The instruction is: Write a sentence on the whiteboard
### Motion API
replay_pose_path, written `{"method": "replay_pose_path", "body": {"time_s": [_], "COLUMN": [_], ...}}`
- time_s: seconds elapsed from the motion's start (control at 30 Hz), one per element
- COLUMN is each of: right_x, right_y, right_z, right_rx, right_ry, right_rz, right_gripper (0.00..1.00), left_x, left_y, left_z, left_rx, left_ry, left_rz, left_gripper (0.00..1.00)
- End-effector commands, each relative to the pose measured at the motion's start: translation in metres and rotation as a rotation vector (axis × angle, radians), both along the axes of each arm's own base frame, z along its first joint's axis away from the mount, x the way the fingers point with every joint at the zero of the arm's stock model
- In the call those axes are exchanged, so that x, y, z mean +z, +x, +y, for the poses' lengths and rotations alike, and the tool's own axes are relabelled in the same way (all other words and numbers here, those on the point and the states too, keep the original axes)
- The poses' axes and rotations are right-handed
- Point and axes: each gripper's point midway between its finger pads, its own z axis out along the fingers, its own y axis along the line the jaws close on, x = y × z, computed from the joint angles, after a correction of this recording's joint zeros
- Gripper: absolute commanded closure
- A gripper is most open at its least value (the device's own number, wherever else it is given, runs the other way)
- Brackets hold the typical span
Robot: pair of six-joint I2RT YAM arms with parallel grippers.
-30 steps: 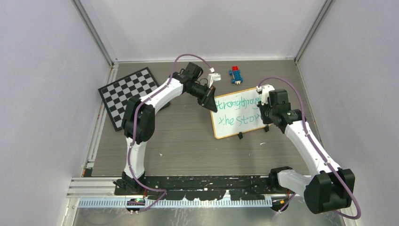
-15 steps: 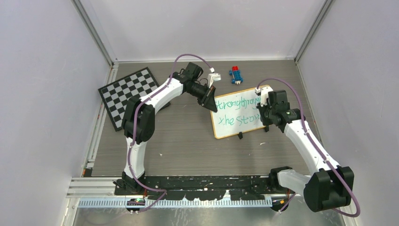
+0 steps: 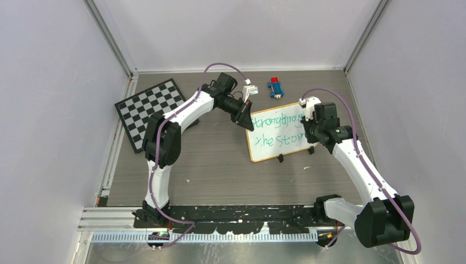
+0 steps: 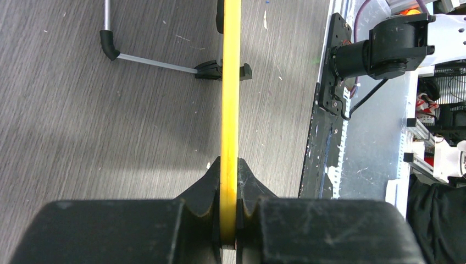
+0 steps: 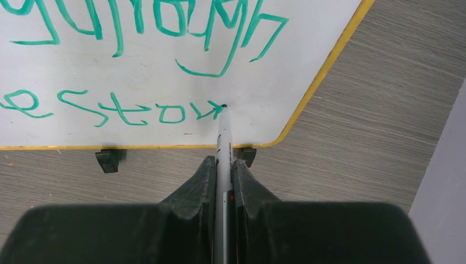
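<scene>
Whiteboard (image 3: 277, 131): on bench (image 3: 220, 165), right of centre, black clips on near edge.
Left hand (image 4: 228, 168): clamped on its yellow left rim.
Right hand (image 5: 222, 165): clamped on marker (image 5: 223, 129), tip touching board after the last letter.
Sentence (image 3: 278, 138), green: "Strong through / the stor".
Nearby: checkerboard (image 3: 151, 110) far left; blue-red toy block (image 3: 276, 87) behind the board.

You can read one text: the green handwritten sentence (image 3: 273, 120) on the whiteboard (image 3: 275, 152). Top line reads roughly "Strong through", letters run together. Second line reads "the stor" so far.
</scene>
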Motion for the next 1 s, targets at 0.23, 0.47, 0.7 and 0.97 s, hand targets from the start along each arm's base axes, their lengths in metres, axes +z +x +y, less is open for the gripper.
{"method": "replay_pose_path", "body": {"time_s": [0.23, 0.47, 0.7, 0.97], "right_x": [0.016, -0.002, -0.005, 0.023], "right_y": [0.012, 0.001, 0.0, 0.013], "right_z": [-0.007, -0.001, 0.0, -0.003], "right_rx": [-0.023, 0.021, 0.034, 0.0], "right_ry": [-0.017, -0.002, -0.008, -0.007], "right_rz": [-0.081, -0.002, 0.023, -0.076], "right_gripper": [1.0, 1.0, 1.0, 1.0], "left_x": [0.011, 0.01, 0.011, 0.012], "left_y": [0.009, 0.009, 0.009, 0.008], "left_z": [-0.005, -0.005, -0.005, -0.004], "left_rx": [0.0, -0.001, 0.001, 0.001], "left_ry": [-0.023, -0.023, -0.023, -0.023], "left_rz": [-0.054, -0.048, -0.05, -0.052], "left_gripper": [1.0, 1.0, 1.0, 1.0]}}
